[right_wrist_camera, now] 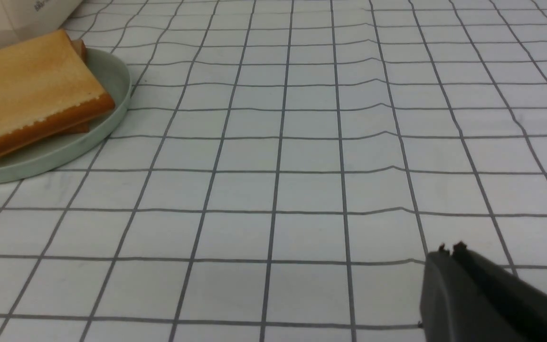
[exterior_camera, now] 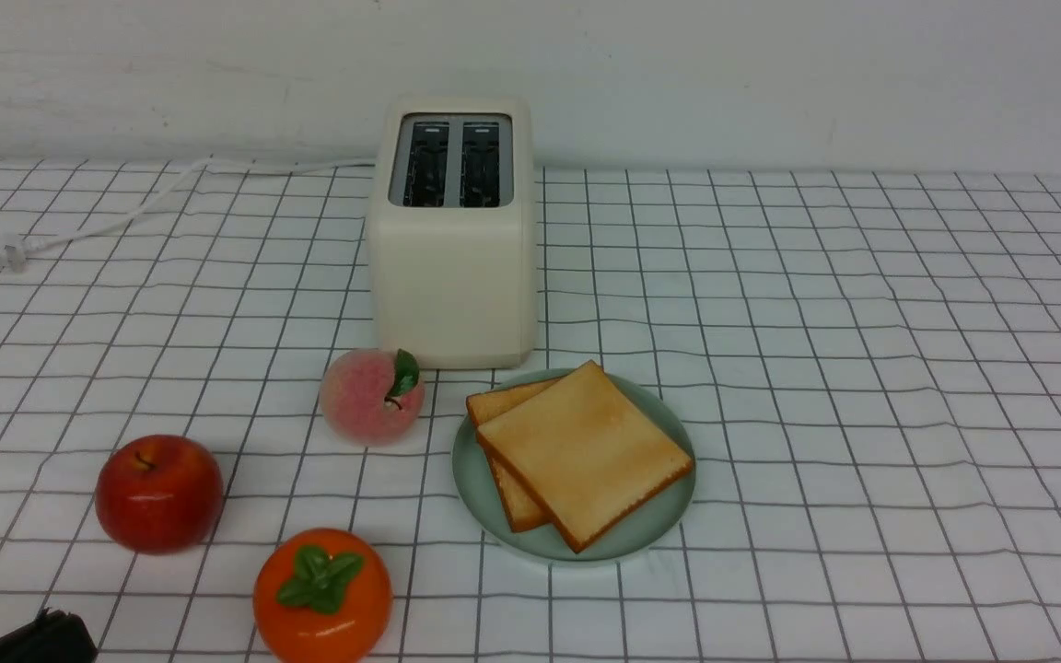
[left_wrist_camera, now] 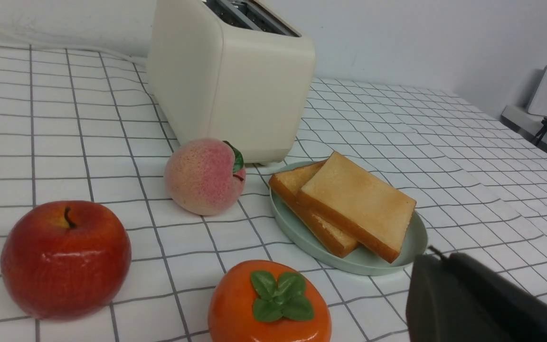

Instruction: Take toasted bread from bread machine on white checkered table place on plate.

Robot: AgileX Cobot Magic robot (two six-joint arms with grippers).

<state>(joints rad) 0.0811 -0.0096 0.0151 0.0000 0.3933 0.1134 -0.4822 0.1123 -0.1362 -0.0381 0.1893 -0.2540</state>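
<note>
Two slices of toasted bread lie stacked on the plate (exterior_camera: 655,523), the upper slice (exterior_camera: 583,451) skewed over the lower one (exterior_camera: 505,402). The plate rests on the white checkered table (exterior_camera: 862,368) just in front of the bread machine (exterior_camera: 452,276), whose two slots show no bread. My left gripper (exterior_camera: 33,640) is raised at the near left corner, shut and holding nothing; in the left wrist view its tips (left_wrist_camera: 437,256) hang near the plate (left_wrist_camera: 354,262) and toasted bread (left_wrist_camera: 356,202). My right gripper (right_wrist_camera: 449,249) is shut and empty over bare cloth, apart from the plate (right_wrist_camera: 112,80).
A peach (exterior_camera: 372,396) sits between the bread machine and the plate's left side. A red apple (exterior_camera: 158,493) and an orange persimmon (exterior_camera: 322,594) stand at the near left. The white power cord (exterior_camera: 107,221) trails left to its plug (exterior_camera: 7,253). A wall closes the back.
</note>
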